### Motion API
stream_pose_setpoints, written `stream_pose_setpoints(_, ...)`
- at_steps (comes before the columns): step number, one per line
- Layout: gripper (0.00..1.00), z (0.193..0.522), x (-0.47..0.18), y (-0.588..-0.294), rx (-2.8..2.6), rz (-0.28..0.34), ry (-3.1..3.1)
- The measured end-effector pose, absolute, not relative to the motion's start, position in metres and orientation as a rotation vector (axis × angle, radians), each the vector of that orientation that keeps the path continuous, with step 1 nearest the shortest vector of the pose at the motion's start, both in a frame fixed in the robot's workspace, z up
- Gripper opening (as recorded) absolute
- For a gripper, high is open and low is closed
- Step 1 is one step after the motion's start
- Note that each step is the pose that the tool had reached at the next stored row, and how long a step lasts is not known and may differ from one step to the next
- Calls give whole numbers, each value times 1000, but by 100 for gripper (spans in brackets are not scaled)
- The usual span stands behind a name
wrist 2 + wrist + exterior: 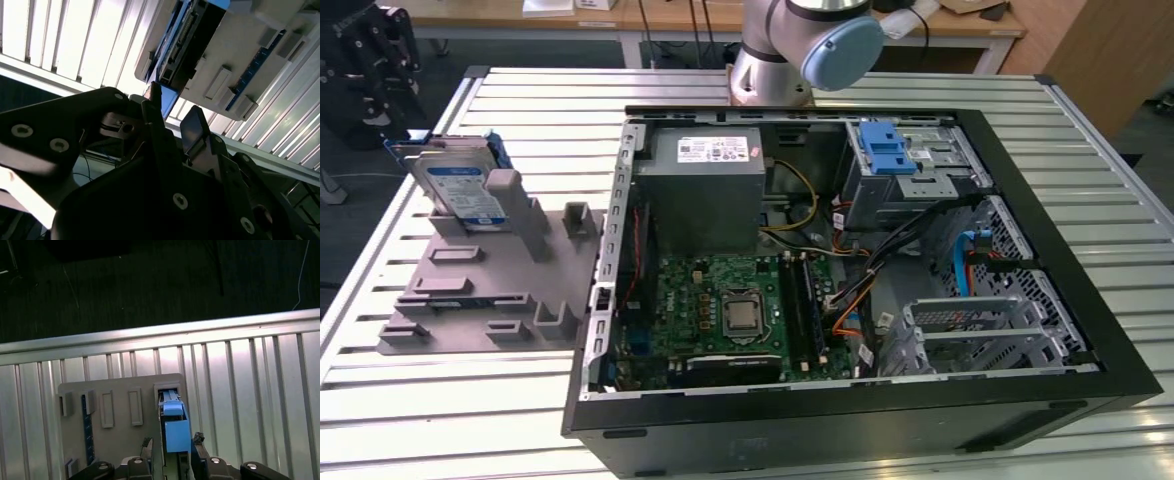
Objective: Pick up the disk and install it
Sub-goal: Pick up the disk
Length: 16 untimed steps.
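The arm [781, 50] rises off frame, its gripper [173, 441] aimed straight down, fingers [198, 442] spread apart and gripping nothing. Below and between them the disk [173, 410] stands on edge in the grey fixture [117, 387], a broad face toward each finger

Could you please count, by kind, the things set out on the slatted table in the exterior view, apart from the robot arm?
Disk: 1
Grey holder: 1
Open computer case: 1
Memory stick: 1
Total: 4
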State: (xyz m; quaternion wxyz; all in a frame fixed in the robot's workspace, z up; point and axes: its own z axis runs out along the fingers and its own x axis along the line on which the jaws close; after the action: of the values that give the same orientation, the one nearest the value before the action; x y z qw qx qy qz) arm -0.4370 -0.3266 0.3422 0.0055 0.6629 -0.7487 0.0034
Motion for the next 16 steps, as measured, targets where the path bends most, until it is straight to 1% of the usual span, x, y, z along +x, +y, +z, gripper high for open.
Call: stream_pose_setpoints(16,43,334,-440,-327,2134,10,-2291)
